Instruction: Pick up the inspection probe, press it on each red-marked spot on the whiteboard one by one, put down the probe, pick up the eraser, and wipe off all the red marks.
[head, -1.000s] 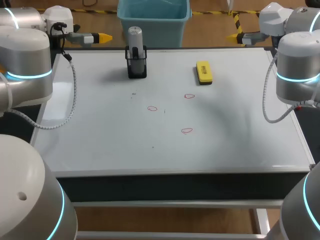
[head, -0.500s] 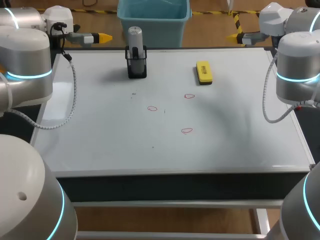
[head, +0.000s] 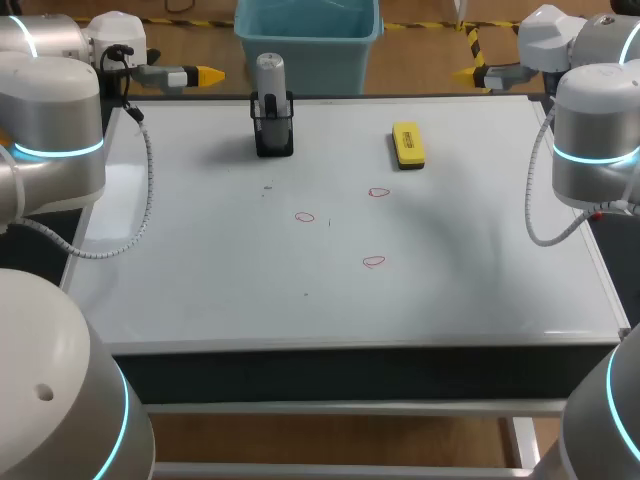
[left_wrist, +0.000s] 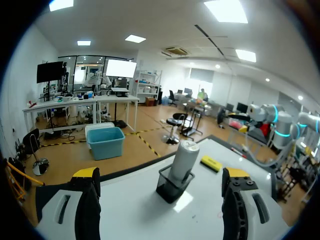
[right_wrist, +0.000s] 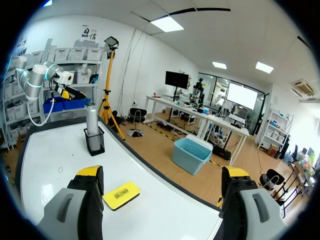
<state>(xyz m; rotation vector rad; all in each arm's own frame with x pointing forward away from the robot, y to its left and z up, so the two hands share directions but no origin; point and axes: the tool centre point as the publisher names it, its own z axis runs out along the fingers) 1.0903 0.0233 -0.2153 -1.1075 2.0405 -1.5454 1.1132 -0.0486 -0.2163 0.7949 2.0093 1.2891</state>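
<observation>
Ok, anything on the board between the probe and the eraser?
Nothing. The head view shows bare whiteboard between the probe, upright in its black holder, and the yellow eraser.

I see the grey probe (head: 270, 78) standing upright in its black holder (head: 273, 135) near the whiteboard's (head: 200, 280) far edge, left of centre. The yellow eraser (head: 407, 145) lies flat near the far edge, right of centre. Three small red marks (head: 305, 217) sit unwiped mid-board, apart from both.

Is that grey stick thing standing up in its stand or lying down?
Standing upright: the probe sits in its black holder, with its top poking straight up.
</observation>
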